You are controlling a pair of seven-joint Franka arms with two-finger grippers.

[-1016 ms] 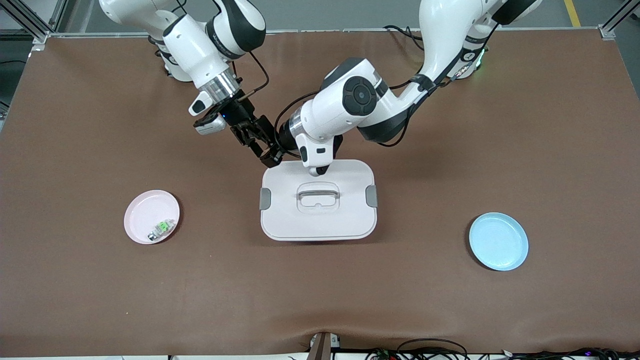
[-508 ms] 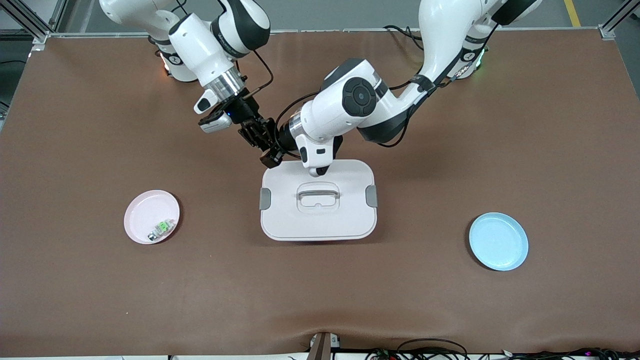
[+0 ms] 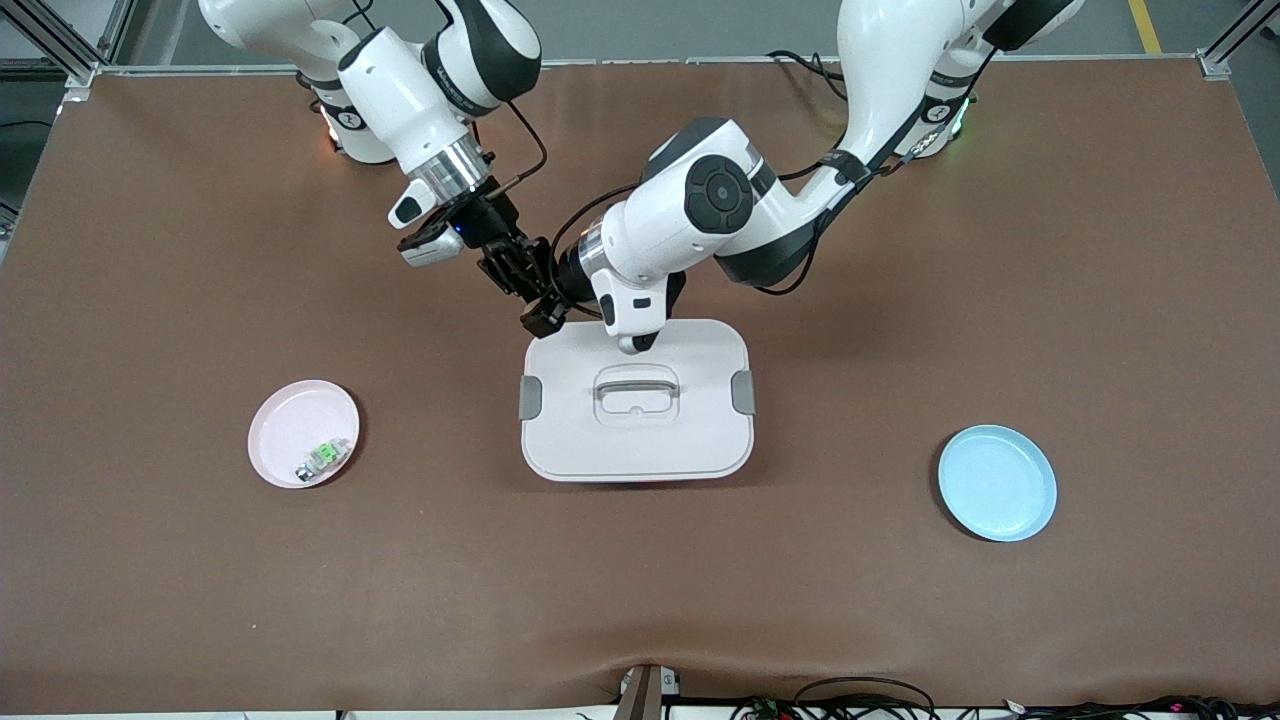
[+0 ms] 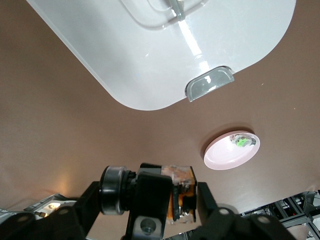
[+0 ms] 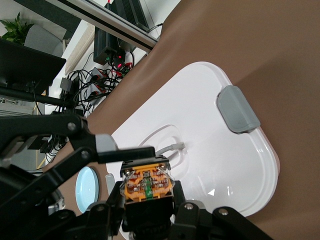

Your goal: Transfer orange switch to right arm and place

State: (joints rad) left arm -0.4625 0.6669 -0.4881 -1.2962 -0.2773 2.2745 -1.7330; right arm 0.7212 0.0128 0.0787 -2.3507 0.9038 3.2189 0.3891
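The orange switch (image 3: 541, 306) is up in the air between both grippers, over the corner of the white box. In the left wrist view the orange switch (image 4: 183, 194) lies lengthwise between my left gripper's (image 4: 150, 199) fingers, which stand open. In the right wrist view the orange switch (image 5: 147, 183) shows its orange end, and my right gripper (image 5: 145, 206) is closed on its black body from both sides. In the front view the right gripper (image 3: 524, 284) and the left gripper (image 3: 550, 312) meet tip to tip.
A white lidded box (image 3: 636, 445) with a handle and grey clips stands mid-table, just under the grippers. A pink plate (image 3: 285, 425) holding a pale green-middled switch (image 3: 322, 458) lies toward the right arm's end. A blue plate (image 3: 997, 484) lies toward the left arm's end.
The right arm has swung its gripper in toward the left gripper and onto the switch. The left arm has stayed in place. Little has moved over the last half second.
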